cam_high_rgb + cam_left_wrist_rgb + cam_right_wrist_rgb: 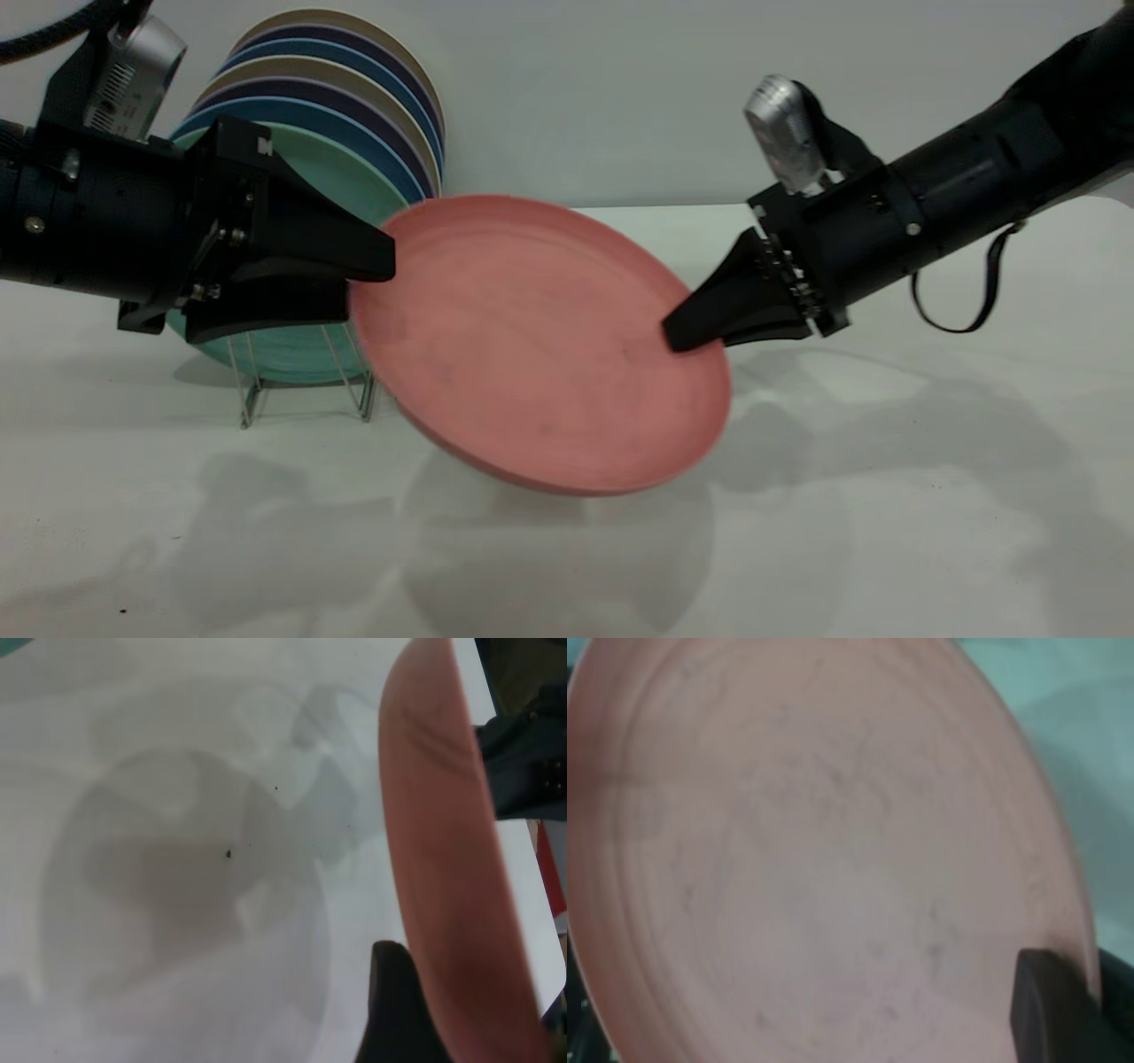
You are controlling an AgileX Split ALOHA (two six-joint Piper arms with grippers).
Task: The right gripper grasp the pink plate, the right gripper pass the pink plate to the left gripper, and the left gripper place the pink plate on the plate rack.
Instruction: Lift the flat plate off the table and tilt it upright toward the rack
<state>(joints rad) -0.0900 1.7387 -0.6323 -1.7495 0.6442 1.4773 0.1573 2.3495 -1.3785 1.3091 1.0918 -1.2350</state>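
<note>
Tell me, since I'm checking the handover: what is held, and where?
The pink plate, clamped at its right rim edge by the right claw, with the left claw open at the opposite edge.

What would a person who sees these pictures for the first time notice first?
The pink plate hangs tilted above the white table, held at one side: the left gripper open at its left rim, the right gripper closed on its right rim. Behind the left gripper, a row of coloured plates stands upright in the plate rack.
</note>
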